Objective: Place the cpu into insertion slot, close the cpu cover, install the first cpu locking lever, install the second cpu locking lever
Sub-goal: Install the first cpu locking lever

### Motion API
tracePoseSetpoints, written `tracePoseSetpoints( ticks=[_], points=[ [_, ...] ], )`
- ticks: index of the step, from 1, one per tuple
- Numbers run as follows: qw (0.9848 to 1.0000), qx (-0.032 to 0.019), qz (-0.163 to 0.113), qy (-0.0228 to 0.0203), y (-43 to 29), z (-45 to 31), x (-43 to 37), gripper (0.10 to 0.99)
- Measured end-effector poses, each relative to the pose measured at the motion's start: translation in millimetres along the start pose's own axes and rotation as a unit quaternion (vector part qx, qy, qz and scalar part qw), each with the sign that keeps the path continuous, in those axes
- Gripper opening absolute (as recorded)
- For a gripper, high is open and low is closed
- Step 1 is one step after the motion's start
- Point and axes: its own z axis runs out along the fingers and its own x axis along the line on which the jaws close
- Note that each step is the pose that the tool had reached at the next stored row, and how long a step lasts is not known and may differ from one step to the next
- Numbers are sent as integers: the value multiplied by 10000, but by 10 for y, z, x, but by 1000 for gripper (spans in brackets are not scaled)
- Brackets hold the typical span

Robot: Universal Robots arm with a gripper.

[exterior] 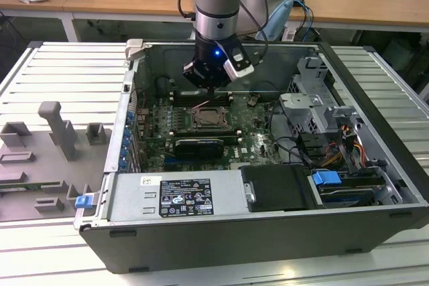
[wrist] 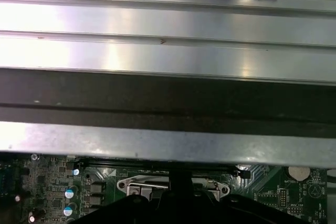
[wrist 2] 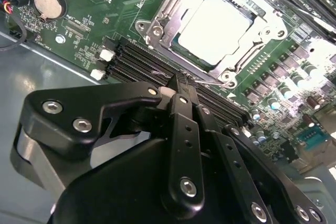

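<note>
Now jaws together beside closed cpu cover (wrist 2: 167, 9), cpu (wrist 2: 212, 27) seated; label (exterior: 184, 197) print unreadable.

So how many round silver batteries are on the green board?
1. The round silver battery sits on the green board near its edge, apart from the cpu. Others may be hidden on parts of the board out of view.

cpu (wrist 2: 212, 27) pale silver-grey | cpu cover (wrist 2: 167, 11) dull silver | motherboard (wrist 2: 105, 3) green | claw (wrist 2: 181, 81) black | table (exterior: 60, 72) ribbed grey
</note>
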Motion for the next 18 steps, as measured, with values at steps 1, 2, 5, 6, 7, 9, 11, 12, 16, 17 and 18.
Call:
tracePoseSetpoints(
  ticks=[1, 2, 5, 6, 7, 9, 11, 12, 16, 17, 18],
  points=[
    [10000, 0, 0, 0, 0, 5, -7, 106],
    [10000, -1, 0, 0, 1, 14, -18, 106],
    [10000, 0, 0, 0, 2, 34, -40, 106],
    [10000, 0, 0, -1, 3, 43, -46, 106],
    [10000, -1, 0, 0, 3, 54, -55, 106],
    [10000, 0, 0, 0, 2, 70, -70, 106],
    [10000, 0, 0, 0, -1, 98, -84, 106],
    [10000, -1, 0, -1, -2, 108, -88, 106],
    [10000, 5, 0, 0, -7, 153, -104, 106],
    [10000, 8, 0, 0, -8, 162, -107, 106],
    [10000, 11, 0, 0, -9, 170, -110, 106]
  ],
)
